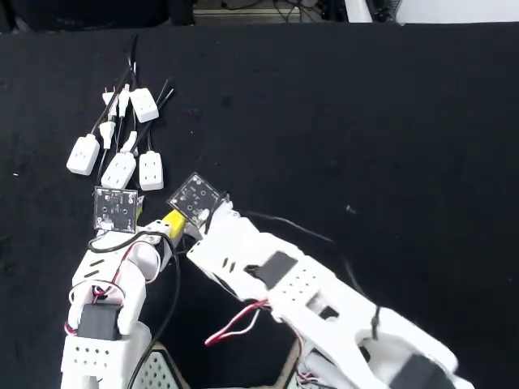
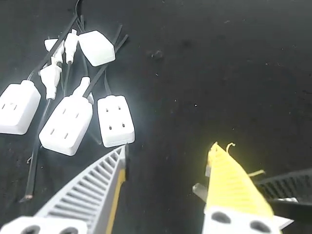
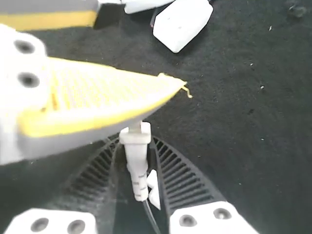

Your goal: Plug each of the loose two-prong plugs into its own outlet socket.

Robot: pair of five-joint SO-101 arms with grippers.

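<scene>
Several white outlet sockets lie at the table's far left: one (image 2: 115,120) nearest my left gripper, two (image 2: 66,124) (image 2: 17,107) beside it, and one (image 2: 96,47) farther back. Loose white plugs (image 2: 51,75) (image 2: 70,46) on black cords lie among them. My left gripper (image 2: 168,148) is open just short of the nearest socket, holding nothing. My right gripper (image 3: 136,146) is shut on a white two-prong plug (image 3: 135,168), right beside the left gripper's yellow finger (image 3: 97,92). In the high view the sockets (image 1: 118,170) lie just beyond both wrists.
Black cords (image 1: 134,61) trail from the socket cluster toward the table's back edge. The right arm (image 1: 276,275) reaches in diagonally from the lower right, close against the left arm (image 1: 109,284). The black table (image 1: 365,130) stretches bare to the right.
</scene>
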